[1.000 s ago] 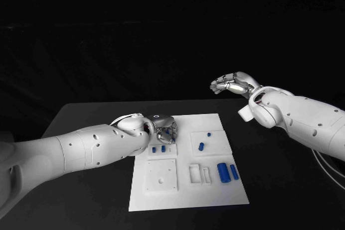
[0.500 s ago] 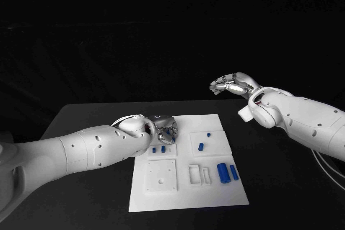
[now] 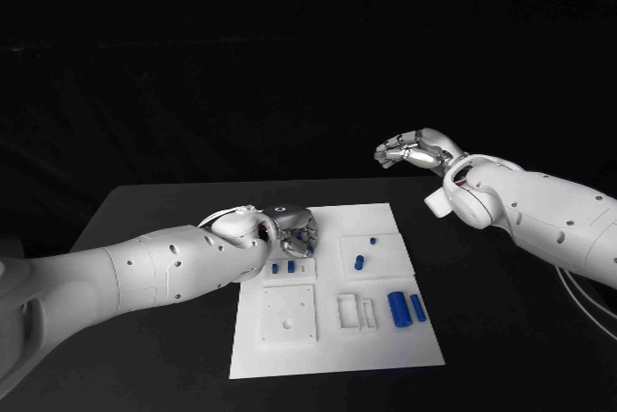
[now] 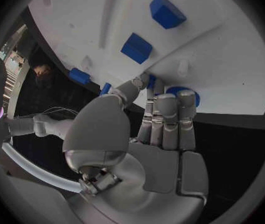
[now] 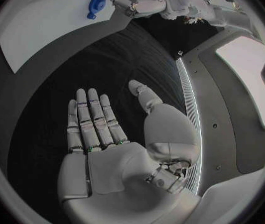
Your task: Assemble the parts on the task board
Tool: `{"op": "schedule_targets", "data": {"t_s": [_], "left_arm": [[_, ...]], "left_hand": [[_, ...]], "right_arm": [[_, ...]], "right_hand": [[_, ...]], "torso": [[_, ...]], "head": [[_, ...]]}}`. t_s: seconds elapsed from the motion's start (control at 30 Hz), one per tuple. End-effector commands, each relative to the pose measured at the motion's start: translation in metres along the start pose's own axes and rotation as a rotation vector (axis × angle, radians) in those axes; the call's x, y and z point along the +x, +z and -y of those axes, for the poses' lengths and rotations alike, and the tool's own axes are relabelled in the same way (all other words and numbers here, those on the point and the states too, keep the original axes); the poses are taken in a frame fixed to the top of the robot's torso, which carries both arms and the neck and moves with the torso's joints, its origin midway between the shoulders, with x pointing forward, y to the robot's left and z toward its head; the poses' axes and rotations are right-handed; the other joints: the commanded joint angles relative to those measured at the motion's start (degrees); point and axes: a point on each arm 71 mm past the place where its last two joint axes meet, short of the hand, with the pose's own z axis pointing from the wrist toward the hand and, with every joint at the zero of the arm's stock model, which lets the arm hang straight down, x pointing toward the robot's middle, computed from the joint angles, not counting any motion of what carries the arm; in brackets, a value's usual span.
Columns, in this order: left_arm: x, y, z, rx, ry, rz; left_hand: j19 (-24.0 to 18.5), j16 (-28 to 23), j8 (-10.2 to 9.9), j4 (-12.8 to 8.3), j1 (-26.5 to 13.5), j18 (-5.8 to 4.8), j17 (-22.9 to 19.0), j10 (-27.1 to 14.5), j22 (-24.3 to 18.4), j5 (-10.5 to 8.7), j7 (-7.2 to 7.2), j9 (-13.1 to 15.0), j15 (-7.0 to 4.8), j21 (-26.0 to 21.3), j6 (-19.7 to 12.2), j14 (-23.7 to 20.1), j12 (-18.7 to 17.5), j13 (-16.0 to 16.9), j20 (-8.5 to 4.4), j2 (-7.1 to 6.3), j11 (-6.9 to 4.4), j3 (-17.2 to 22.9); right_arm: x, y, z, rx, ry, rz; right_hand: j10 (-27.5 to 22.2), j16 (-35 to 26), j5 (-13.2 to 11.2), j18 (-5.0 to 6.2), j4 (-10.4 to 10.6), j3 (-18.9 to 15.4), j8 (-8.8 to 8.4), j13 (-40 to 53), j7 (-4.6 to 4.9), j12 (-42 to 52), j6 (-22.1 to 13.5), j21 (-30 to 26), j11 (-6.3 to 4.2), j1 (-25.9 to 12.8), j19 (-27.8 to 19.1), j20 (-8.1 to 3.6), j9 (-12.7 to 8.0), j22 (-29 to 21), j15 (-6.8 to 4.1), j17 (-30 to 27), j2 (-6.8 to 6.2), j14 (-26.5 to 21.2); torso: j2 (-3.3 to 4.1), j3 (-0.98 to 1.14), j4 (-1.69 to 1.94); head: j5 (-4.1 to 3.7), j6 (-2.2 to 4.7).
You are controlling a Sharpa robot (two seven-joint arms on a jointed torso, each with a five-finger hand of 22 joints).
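Note:
The white task board (image 3: 373, 350) lies mid-table with several small blue parts on it. Two short ones (image 3: 283, 268) sit near my left hand, two more (image 3: 366, 253) lie in the upper right tile, and two longer cylinders (image 3: 407, 308) lie lower right. My left hand (image 3: 291, 230) is low over the board's upper left area. In the left wrist view its fingertips (image 4: 169, 98) and thumb close round a blue round part (image 4: 187, 92). The same round part (image 5: 95, 5) shows beside my left hand (image 5: 146, 3) in the right wrist view. My right hand (image 3: 414, 151) is raised beyond the table's far right, holding nothing, its fingers (image 5: 92, 119) extended.
White raised tiles (image 3: 290, 314) and a slotted frame (image 3: 357, 311) occupy the board's near half. Blue blocks (image 4: 136, 47) stand on the board (image 4: 219, 50) ahead of my left hand. Bare black table (image 3: 154, 216) surrounds the board.
My left hand has stayed in place over the board's upper left area. The right hand stays raised in the same place.

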Motion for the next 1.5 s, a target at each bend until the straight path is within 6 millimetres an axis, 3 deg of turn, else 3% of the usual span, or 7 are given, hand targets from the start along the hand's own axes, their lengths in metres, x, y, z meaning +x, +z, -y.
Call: {"op": "schedule_targets", "data": {"t_s": [0.03,0.47,0.87,1.1,1.5], "left_arm": [[0.009,-0.002,0.000,-0.001,-0.017,-0.020],[0.004,-0.010,-0.009,-0.017,-0.104,0.070],[-0.016,-0.022,-0.016,-0.039,-0.354,0.048],[-0.020,-0.034,-0.027,-0.060,-0.365,-0.006],[-0.020,-0.043,-0.044,-0.090,-0.313,-0.015]], "left_hand": [[0.44,0.46,0.89,0.70,-0.05,4.92,0.20,1.70,0.12,-0.13,-0.52,0.44,-0.96,0.40,1.64,0.15,0.67,0.44,-0.33,1.25,-0.42,0.20],[1.15,1.04,1.25,0.91,0.24,5.03,0.49,3.13,0.26,-0.83,-0.89,0.71,-1.57,0.85,2.71,0.82,0.59,0.83,-0.92,1.49,-1.03,1.02],[1.42,1.21,1.20,0.89,0.21,5.02,0.58,3.34,0.32,-0.80,-0.90,0.75,-1.63,1.03,2.78,0.95,0.30,0.90,-1.14,1.46,-1.09,1.23],[1.33,1.22,1.09,0.85,0.10,4.95,0.60,3.35,0.35,-0.81,-0.88,0.74,-1.60,1.01,2.68,0.89,0.06,0.91,-1.20,1.63,-1.06,1.33],[1.24,1.26,1.07,0.67,0.12,4.89,0.63,3.48,0.39,-0.92,-0.90,0.78,-1.61,1.02,2.74,0.87,-0.10,0.96,-1.26,1.65,-1.07,1.38]], "right_arm": [[0.001,0.000,-0.001,-0.011,0.002,-0.004],[-0.002,-0.001,0.000,-0.010,0.000,0.001],[-0.005,-0.003,0.002,-0.005,-0.003,0.006],[-0.007,-0.004,0.003,-0.002,-0.004,0.009],[-0.008,-0.005,0.004,0.000,-0.004,0.009]], "right_hand": [[0.24,-0.12,0.27,-0.22,0.11,-0.01,0.18,-0.04,2.14,-0.22,-0.37,-0.31,0.04,-0.48,-0.18,0.13,-0.08,0.09,-0.05,-0.07,-0.02,-0.32],[0.25,-0.12,0.28,-0.21,0.11,0.00,0.19,-0.04,2.14,-0.23,-0.37,-0.32,0.04,-0.47,-0.18,0.14,-0.08,0.11,-0.05,-0.08,-0.02,-0.33],[0.27,-0.11,0.30,-0.19,0.10,0.01,0.20,-0.04,2.14,-0.25,-0.37,-0.35,0.03,-0.47,-0.18,0.15,-0.09,0.13,-0.05,-0.09,-0.02,-0.33],[0.28,-0.10,0.31,-0.18,0.10,0.01,0.21,-0.04,2.13,-0.26,-0.37,-0.36,0.03,-0.47,-0.18,0.15,-0.09,0.14,-0.05,-0.10,-0.03,-0.33],[0.30,-0.09,0.32,-0.17,0.08,0.02,0.22,-0.04,2.13,-0.28,-0.37,-0.38,0.03,-0.46,-0.18,0.16,-0.10,0.17,-0.05,-0.12,-0.05,-0.33]], "torso": [[0.00,-0.02,0.01],[-0.06,-0.04,0.07],[-0.06,-0.03,0.19],[-0.12,0.05,0.22],[0.00,-0.08,0.19]], "head": [[0.03,0.02],[0.07,0.30],[0.20,0.57],[0.35,0.73],[0.55,0.83]]}}
